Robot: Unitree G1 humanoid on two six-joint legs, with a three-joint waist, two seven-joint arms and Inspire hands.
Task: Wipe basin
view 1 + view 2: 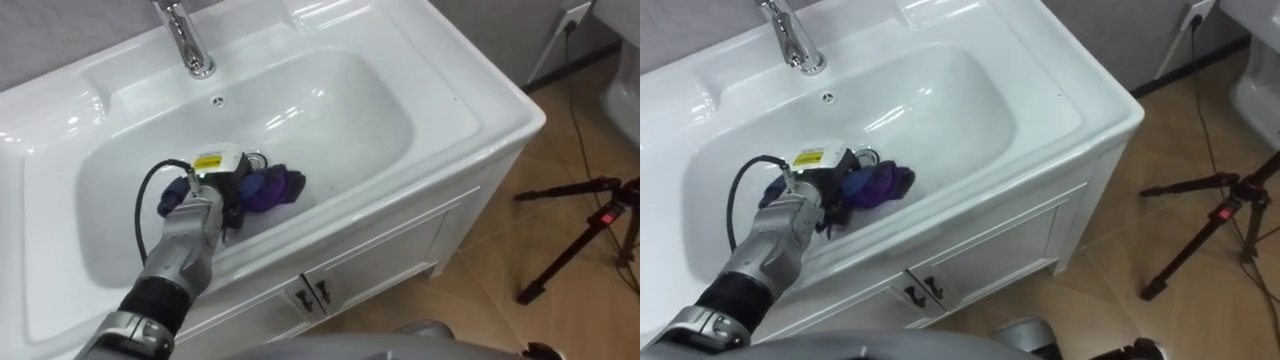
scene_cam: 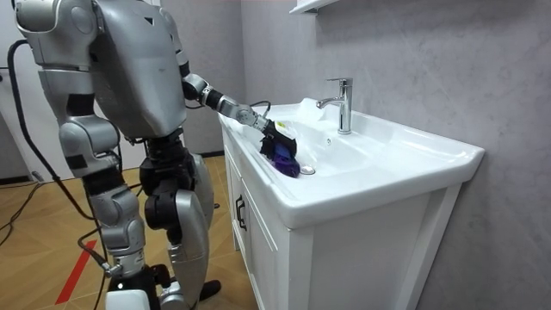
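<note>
Reaching into the basin (image 1: pixel 420 120) in the left eye view, my left hand (image 1: pixel 215 190) lies beside the drain (image 1: pixel 256 158), fingers curled round the purple cloth (image 1: pixel 275 186). In the room view, the cloth hangs bunched under my hand near the basin's front wall, well apart from the faucet (image 2: pixel 343 103).

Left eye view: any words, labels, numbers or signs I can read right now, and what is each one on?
No text can be read.
Yellow and white label on the back of the left robot hand, which grips the purple cloth in the basin: print too small to read.
Faucet, cabinet doors, tripod: no print visible.
</note>
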